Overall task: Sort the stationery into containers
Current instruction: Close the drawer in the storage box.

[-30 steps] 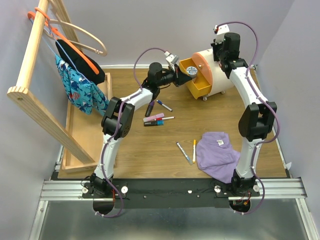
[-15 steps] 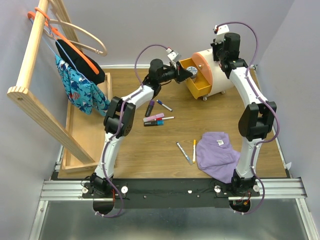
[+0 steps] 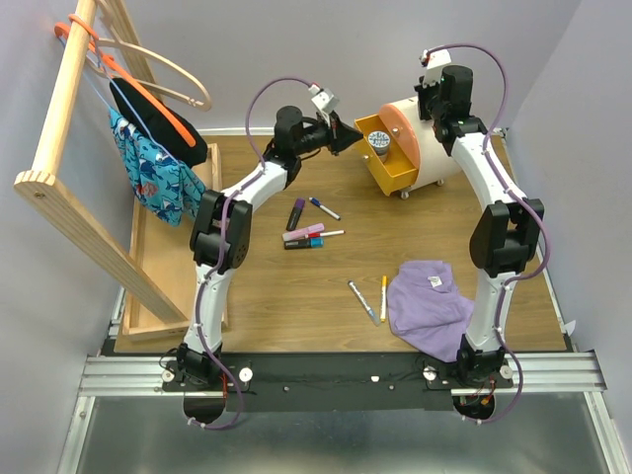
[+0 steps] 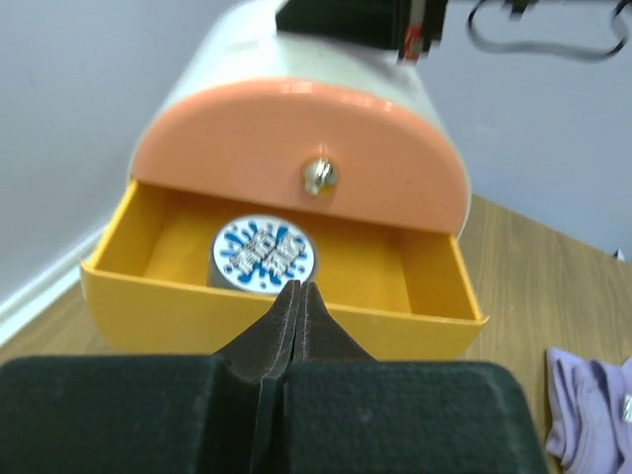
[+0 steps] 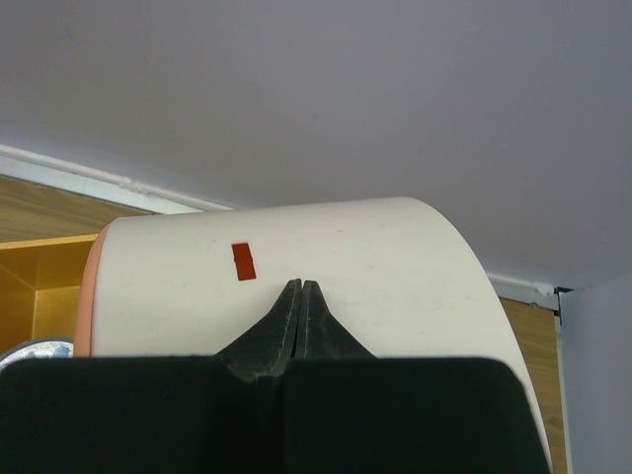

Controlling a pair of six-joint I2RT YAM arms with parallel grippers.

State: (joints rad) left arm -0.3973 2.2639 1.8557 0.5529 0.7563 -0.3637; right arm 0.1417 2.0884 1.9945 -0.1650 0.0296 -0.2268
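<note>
Yellow drawer (image 4: 281,308) pulled out, blue-patterned jar (image 4: 264,255) sitting inside.
We see our left gripper (image 4: 298,288) pressed together and empty just before the drawer; our right gripper (image 5: 300,286), likewise closed on nothing, hangs over the cream drawer unit (image 5: 375,257). Pens (image 3: 364,301) lie on the table (image 3: 267,296).

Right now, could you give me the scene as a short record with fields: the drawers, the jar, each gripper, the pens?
yellow drawer: open
orange drawer: shut
jar: inside the yellow drawer
left gripper: shut, empty, just in front of the yellow drawer
right gripper: shut, empty, above the cream drawer unit
pens and markers: loose on the table, not sorted yet
</note>
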